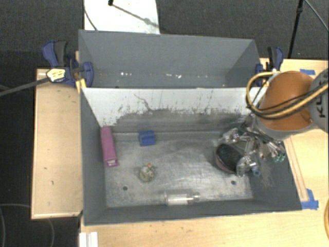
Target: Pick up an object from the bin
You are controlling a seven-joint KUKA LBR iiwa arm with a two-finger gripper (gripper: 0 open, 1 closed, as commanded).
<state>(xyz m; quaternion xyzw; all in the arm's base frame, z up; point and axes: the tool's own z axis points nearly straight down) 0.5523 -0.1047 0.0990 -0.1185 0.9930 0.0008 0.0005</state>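
Black and round, the puck (224, 159) lies well right of the blue block (147, 138), just beside my gripper (247, 161); whether I am clenched, I cannot tell. It looks stiff, light, smooth: I would pinch across its rim.

We see a bin (185, 158) of grey metal, its walls matt and smooth, its floor scuffed and scratched to a dull, pale sheen. The pink bar (108, 146) looks like matt plastic, as does the blue block (147, 138). The tube (181, 198) is clear and glossy, plastic or glass, we cannot tell which. The small lump (147, 173) looks rough and dull. The gripper (245, 161) shows bright bare metal; the dark disc (225, 156) is matt. The orange cover (285, 99) is smooth and glossy.
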